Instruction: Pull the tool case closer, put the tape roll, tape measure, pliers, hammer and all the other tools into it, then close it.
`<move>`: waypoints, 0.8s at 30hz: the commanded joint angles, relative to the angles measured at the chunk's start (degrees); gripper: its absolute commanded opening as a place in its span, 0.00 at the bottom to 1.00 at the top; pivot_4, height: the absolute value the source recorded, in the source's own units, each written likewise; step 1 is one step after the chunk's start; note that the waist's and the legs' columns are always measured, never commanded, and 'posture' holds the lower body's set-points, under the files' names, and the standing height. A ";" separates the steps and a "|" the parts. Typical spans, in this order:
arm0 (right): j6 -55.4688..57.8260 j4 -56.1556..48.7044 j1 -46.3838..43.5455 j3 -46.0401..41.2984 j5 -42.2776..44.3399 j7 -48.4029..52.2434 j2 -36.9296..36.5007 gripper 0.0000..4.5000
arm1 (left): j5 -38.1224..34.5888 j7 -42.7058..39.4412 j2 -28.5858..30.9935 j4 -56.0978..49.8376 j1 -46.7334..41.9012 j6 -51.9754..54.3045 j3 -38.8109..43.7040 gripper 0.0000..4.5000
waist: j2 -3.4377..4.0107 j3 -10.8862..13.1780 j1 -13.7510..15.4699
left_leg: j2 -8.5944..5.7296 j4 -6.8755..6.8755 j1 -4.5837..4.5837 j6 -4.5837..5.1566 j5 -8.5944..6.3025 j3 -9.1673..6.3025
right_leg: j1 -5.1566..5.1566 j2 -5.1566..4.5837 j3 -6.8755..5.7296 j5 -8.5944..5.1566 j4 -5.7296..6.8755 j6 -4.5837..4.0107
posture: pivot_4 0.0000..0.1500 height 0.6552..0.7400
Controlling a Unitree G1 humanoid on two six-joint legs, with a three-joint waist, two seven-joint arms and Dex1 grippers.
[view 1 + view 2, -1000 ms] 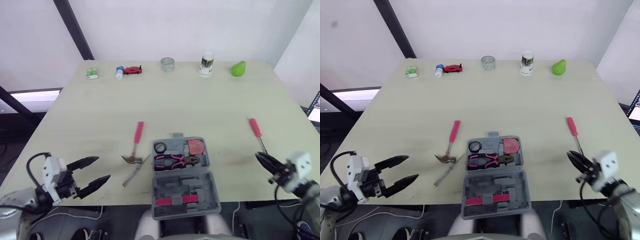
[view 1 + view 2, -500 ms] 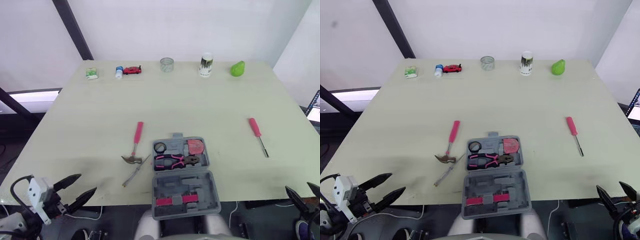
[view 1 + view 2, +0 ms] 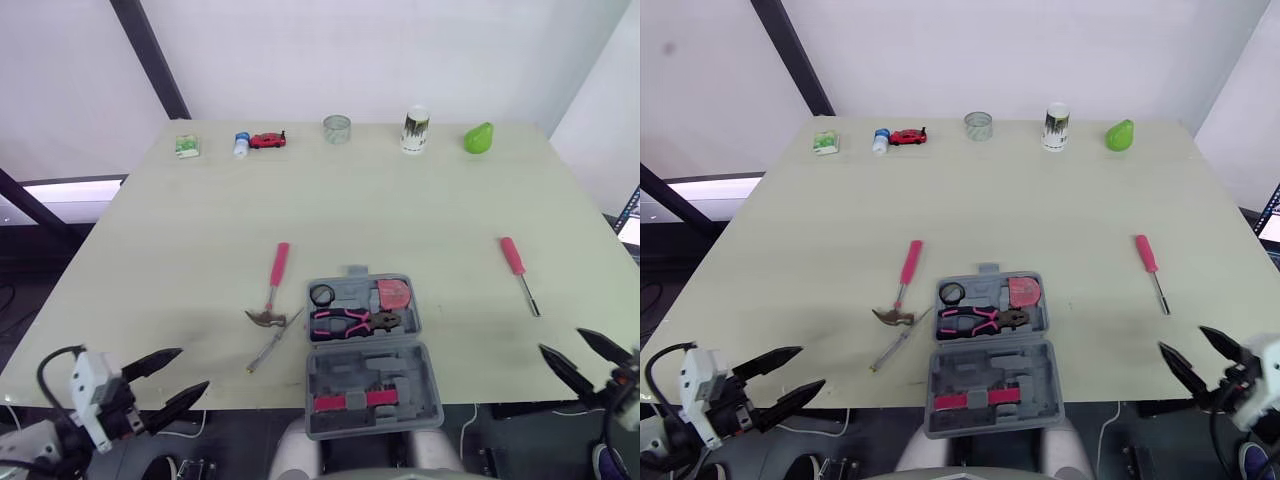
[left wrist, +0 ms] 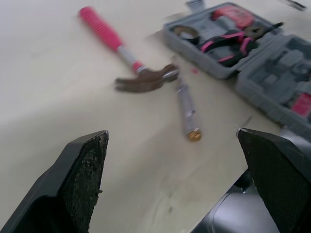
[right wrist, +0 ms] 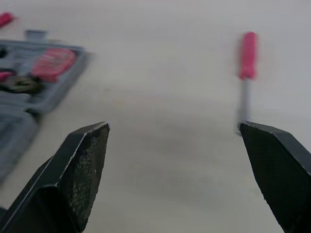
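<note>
Tool case (image 3: 365, 345) open flat at the middle of the table's (image 3: 200, 230) near edge, near half poking out past that edge. In the far half: pliers (image 3: 352, 322) with pink grips across the middle, red tape measure (image 3: 392, 293) in the right-hand pocket, small black ring (image 3: 321, 294) in the left-hand one. Probably the tape roll, though too small to call for sure.

Just left of the case, hammer (image 3: 270, 290) flat on the table, pink handle aimed at the far edge, head nearest the case. Right beside that head, a slim metal tool (image 3: 272, 343) lying at a slant. Out toward the right edge, well apart from the case, pink-handled screwdriver (image 3: 518, 272).

Left gripper (image 3: 193, 368) low at the near edge toward the near-left corner, fingers spread wide, holding nothing. Right gripper (image 3: 560, 340) by the near-right corner, spread wide too and empty, just short of the screwdriver's tip.

Along the far edge, left to right: green packet (image 3: 186, 146), small bottle (image 3: 240, 144), red toy car (image 3: 267, 140), grey round tub (image 3: 337, 128), can (image 3: 415, 130), green pear (image 3: 478, 138).
</note>
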 commanded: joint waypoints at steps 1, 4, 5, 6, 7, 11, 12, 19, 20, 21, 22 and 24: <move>2.82 -3.86 -2.30 2.47 0.13 -0.45 -2.12 0.99 | 1.25 -0.58 1.80 -2.59 -1.94 -0.40 -2.01 1.00 | -0.03 0.01 0.03 | -0.01 0.01 -0.03 0.00 0.00 -0.02 | -0.01 0.02 -0.01 0.00 0.00 0.00 | 1.00 1.00; 4.30 -5.08 -7.63 8.38 -2.37 0.85 -5.29 0.99 | 2.74 -2.24 3.84 -3.20 -6.31 0.33 -6.53 1.00 | -0.02 0.01 -0.03 | -0.21 0.00 -0.05 0.00 0.00 -0.02 | -0.01 0.05 0.00 0.00 -0.02 0.00 | 1.00 1.00; 4.66 -5.10 -8.96 9.64 -2.70 1.19 -5.93 0.99 | 2.99 -2.59 4.37 -3.03 -7.49 0.65 -7.55 1.00 | -0.03 0.03 -0.08 | -0.22 0.00 -0.05 0.01 0.00 -0.02 | 0.00 0.06 0.00 0.00 -0.01 0.00 | 1.00 1.00; 4.88 -5.01 -10.52 11.31 -3.26 1.95 -6.84 0.99 | 3.29 -3.11 5.07 -2.64 -9.04 1.18 -8.85 1.00 | -0.03 0.04 -0.08 | -0.24 0.02 -0.05 0.01 0.01 -0.02 | 0.00 0.07 0.01 0.00 0.00 0.01 | 1.00 1.00; 4.68 -4.32 -11.84 13.11 -3.83 3.39 -7.76 0.99 | 3.81 -3.92 5.77 -1.91 -10.84 1.27 -10.27 1.00 | -0.03 0.04 -0.09 | -0.24 0.04 -0.03 0.01 0.01 -0.02 | 0.01 0.10 0.00 0.00 0.04 0.01 | 1.00 1.00; 3.00 -0.09 -17.23 18.67 -5.91 7.75 -9.47 0.87 | 5.03 -6.67 7.02 1.35 -17.66 1.28 -14.82 0.80 | -0.10 0.08 -0.04 | -0.26 0.05 -0.07 0.02 0.01 0.01 | 0.03 0.17 -0.04 0.00 0.03 0.01 | 1.00 1.00; 2.09 1.27 -18.33 19.83 -6.76 8.76 -9.66 0.80 | 5.36 -7.47 7.19 2.29 -19.05 1.10 -15.86 0.70 | -0.12 0.09 -0.05 | -0.27 0.05 -0.08 0.02 0.01 0.04 | 0.03 0.17 -0.04 0.01 0.03 0.02 | 1.00 1.00; -7.24 11.37 -25.44 30.67 -15.55 16.34 -9.85 0.11 | 9.26 -15.28 8.18 10.95 -27.68 -2.03 -23.44 0.03 | -0.16 0.15 -0.11 | -0.29 0.10 -0.11 0.02 0.01 0.05 | 0.04 0.23 -0.06 0.11 0.06 0.20 | 1.00 1.00; -8.38 12.57 -26.43 31.99 -16.75 17.06 -9.81 0.02 | 9.87 -16.19 8.36 12.04 -28.37 -2.61 -24.26 0.00 | -0.16 0.15 -0.17 | -0.29 0.10 -0.12 0.02 0.01 0.05 | 0.03 0.23 -0.06 0.11 0.07 0.21 | 1.00 1.00; -9.32 14.13 -27.66 33.34 -18.05 17.47 -9.54 0.02 | 10.50 -16.94 8.42 13.10 -29.04 -3.29 -25.06 0.00 | -0.17 0.17 -0.29 | -0.29 0.10 -0.11 0.02 0.02 0.05 | 0.04 0.24 -0.06 0.11 0.07 0.21 | 1.00 1.00; -10.03 15.35 -28.58 34.19 -18.88 17.73 -9.30 0.02 | 10.87 -17.44 8.41 13.98 -29.62 -3.82 -25.58 0.00 | -0.17 0.17 -0.38 | -0.29 0.12 -0.11 0.02 0.02 0.05 | 0.03 0.25 -0.05 0.12 0.09 0.21 | 1.00 1.00; -12.41 20.09 -32.24 36.90 -21.51 18.16 -7.75 0.02 | 11.85 -17.29 7.25 15.48 -31.53 -4.60 -27.05 0.00 | -0.18 0.18 -0.38 | -0.29 0.12 -0.10 0.02 0.02 0.05 | 0.03 0.25 -0.05 0.11 0.11 0.21 | 1.00 1.00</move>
